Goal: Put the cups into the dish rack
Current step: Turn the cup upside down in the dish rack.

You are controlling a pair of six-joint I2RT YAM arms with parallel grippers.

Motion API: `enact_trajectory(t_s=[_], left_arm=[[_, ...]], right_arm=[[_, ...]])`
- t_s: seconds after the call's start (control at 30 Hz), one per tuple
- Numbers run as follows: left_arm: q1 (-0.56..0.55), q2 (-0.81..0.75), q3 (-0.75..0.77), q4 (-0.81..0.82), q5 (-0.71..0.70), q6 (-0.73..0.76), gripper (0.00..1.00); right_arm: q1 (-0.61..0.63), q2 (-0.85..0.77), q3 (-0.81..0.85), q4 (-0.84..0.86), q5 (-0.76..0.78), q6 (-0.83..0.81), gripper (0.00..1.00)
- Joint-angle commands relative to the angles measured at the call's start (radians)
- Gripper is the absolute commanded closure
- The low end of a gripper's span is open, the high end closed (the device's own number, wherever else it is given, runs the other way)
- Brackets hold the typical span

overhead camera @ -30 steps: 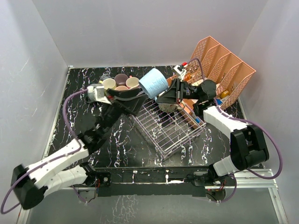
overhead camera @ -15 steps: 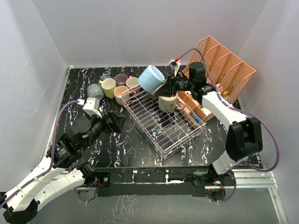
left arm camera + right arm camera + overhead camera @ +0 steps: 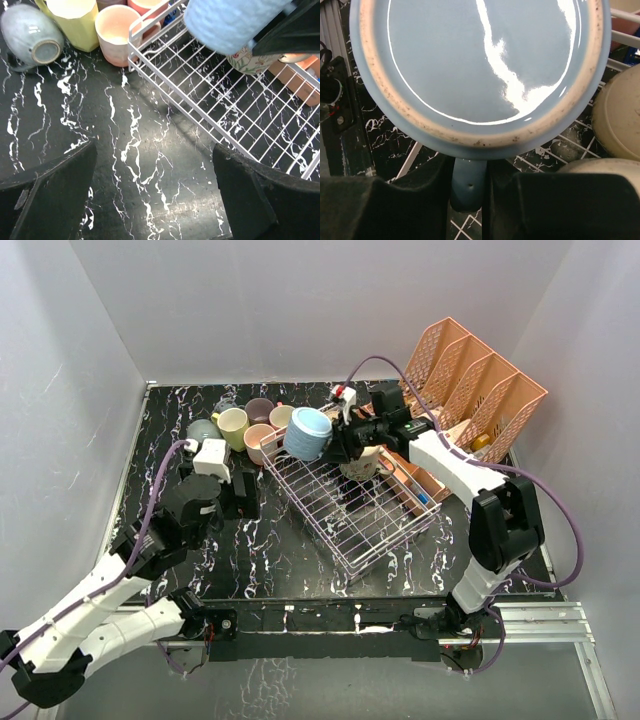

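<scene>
Over the far-left corner of the dish rack (image 3: 352, 508) the light blue mug (image 3: 307, 433) has been brought lower and leftward since the earlier frame, and is held just above the wires with its axis tilted. It lies left of the right gripper (image 3: 340, 440), by which its handle (image 3: 468, 182) is pinched. The left gripper (image 3: 150, 200), drawn back, is spread wide. A glossy glaze and a speckled bare rim are seen.

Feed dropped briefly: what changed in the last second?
The left gripper pulled back from the light blue cup, jaws open. The right gripper, holding its handle, carried it left and down over the far corner of the dish rack. Other cups stayed put.
</scene>
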State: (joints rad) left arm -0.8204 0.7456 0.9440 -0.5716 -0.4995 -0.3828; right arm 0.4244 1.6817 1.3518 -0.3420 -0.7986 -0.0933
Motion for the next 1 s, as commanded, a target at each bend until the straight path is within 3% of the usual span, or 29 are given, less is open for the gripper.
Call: enact_trajectory(t_s=[0.0, 0.17, 0.33, 0.4, 0.6, 0.97], left_arm=[[0.013, 0.048, 0.087, 0.011, -0.046, 0.089, 0.03], [0.133, 0.101, 0.087, 0.058, 0.053, 0.134, 0.03], [0.448, 0.136, 0.059, 0.122, 0.398, 0.119, 0.03], [0.514, 0.142, 0.042, 0.143, 0.487, 0.095, 0.03], [0.553, 0.106, -0.054, 0.197, 0.554, -0.003, 0.03], [0.553, -0.064, -0.258, 0.211, 0.539, -0.148, 0.03]], right_arm=[[0.031, -0.014, 0.109, 0.078, 0.016, -0.083, 0.92], [0.034, -0.002, 0.121, 0.063, 0.031, -0.093, 0.92], [0.045, 0.000, 0.113, 0.054, 0.053, -0.115, 0.92], [0.048, 0.001, 0.111, 0.050, 0.058, -0.123, 0.92], [0.054, -0.006, 0.104, 0.034, 0.072, -0.151, 0.92], [0.059, -0.012, 0.107, -0.037, 0.071, -0.252, 0.92]])
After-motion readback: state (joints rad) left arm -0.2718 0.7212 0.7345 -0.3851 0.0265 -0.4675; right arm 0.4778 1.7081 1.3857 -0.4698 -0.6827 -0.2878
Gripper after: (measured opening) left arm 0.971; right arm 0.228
